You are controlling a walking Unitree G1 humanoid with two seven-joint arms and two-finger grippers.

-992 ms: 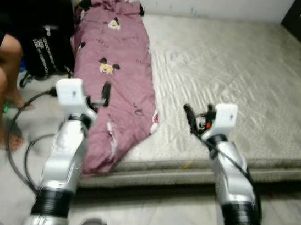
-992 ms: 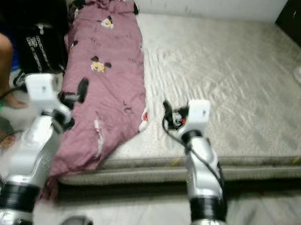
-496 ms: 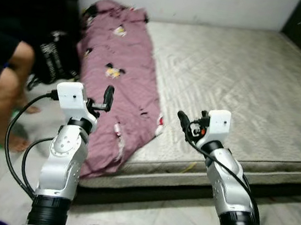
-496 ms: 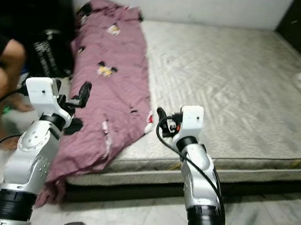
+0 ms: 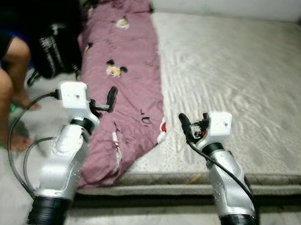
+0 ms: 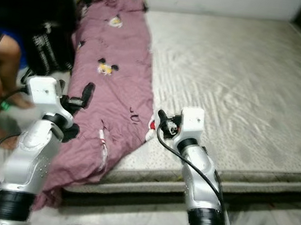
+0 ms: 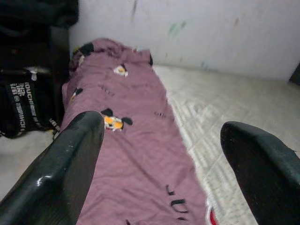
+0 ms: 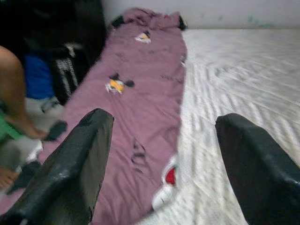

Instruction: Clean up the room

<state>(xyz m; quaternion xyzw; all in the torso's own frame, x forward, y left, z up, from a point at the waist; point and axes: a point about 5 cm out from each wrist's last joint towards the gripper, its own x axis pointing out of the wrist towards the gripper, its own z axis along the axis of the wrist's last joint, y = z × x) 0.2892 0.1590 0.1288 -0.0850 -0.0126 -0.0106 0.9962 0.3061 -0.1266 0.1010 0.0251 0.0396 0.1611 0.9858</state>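
So the thing to tidy here looks like the long mauve-pink cartoon-print blanket (image 5: 125, 87), lying in a strip down the left side of the bare grey quilted mattress (image 5: 253, 87), its near end drooping over the near left edge toward the pale tiled floor (image 5: 141, 222). Both arms are up in front of the bed. The left gripper (image 7: 164, 159) hovers over the blanket's near part, fingers spread wide, nothing in them. The right gripper (image 8: 159, 159) is just right of the blanket's edge, over the mattress, also wide open and empty.

How I'd do it: get each claw onto a near corner or edge of the cloth, pinching a good fold rather than a single layer so it doesn't slip. The right one needs to come left a bit first. Watch the person's bare legs (image 5: 2, 98) on the far left, beside a black bag with white lettering (image 5: 52, 55). It's all a bit blurry, so exactly where the hem ends is hard to say.
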